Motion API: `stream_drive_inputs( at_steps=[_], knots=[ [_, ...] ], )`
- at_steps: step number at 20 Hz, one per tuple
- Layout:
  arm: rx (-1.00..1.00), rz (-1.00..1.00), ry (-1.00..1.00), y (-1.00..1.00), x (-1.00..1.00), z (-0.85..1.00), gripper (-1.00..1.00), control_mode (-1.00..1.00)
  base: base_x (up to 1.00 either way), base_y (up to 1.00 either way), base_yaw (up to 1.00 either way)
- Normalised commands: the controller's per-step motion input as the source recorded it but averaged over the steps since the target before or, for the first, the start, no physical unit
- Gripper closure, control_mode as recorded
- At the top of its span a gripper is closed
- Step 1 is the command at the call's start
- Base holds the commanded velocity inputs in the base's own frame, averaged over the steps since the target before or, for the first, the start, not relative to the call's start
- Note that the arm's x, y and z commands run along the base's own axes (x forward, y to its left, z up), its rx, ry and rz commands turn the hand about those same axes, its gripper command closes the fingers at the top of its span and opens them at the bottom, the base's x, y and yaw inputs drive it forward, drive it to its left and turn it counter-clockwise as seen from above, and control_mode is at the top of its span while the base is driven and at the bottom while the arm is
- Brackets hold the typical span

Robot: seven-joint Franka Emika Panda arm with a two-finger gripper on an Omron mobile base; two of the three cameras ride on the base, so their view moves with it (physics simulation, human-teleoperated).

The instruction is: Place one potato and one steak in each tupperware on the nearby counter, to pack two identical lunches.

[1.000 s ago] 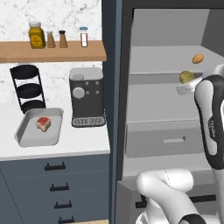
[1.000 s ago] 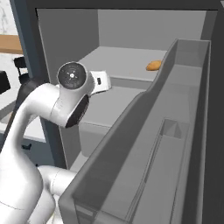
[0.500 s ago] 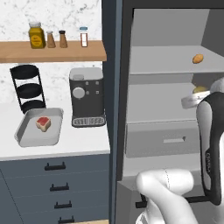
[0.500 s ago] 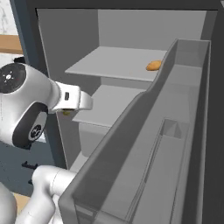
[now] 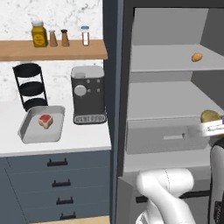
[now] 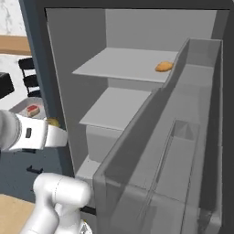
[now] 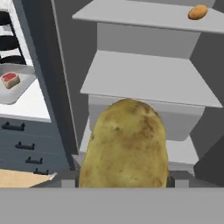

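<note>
My gripper is shut on a large brown potato, held in front of the open fridge's lower shelf at the right edge of the left base view. In the hand view this potato rises between the jaws of the gripper. From the right base view its tip peeks past my gripper's fingers. A second potato lies on the fridge's upper shelf. On the white counter sits a grey tupperware with a red steak inside.
A black coffee machine stands on the counter beside the fridge wall. A black tiered rack is behind the tupperware. The wooden shelf above holds jars. The open fridge door stands at the right.
The arm has drawn back from the fridge shelves, carrying the potato down and outward. The hand has swung left toward the counter side.
</note>
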Motion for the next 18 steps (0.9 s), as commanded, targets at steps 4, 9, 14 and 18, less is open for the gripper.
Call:
stream_drive_inputs(
  at_steps=[4,9,14,18],
  knots=[
    [0.0,0.0,0.0,0.0,0.0,0.0,1.0,1.0,-0.84,0.93,0.01],
    [0.0,0.0,0.0,0.0,0.0,0.0,1.0,1.0,-0.08,1.0,0.05],
    [0.0,0.0,0.0,0.0,0.0,0.0,1.0,1.0,0.17,1.0,0.03],
    [0.0,0.0,0.0,0.0,0.0,0.0,1.0,1.0,0.31,1.0,0.08]
  ],
)
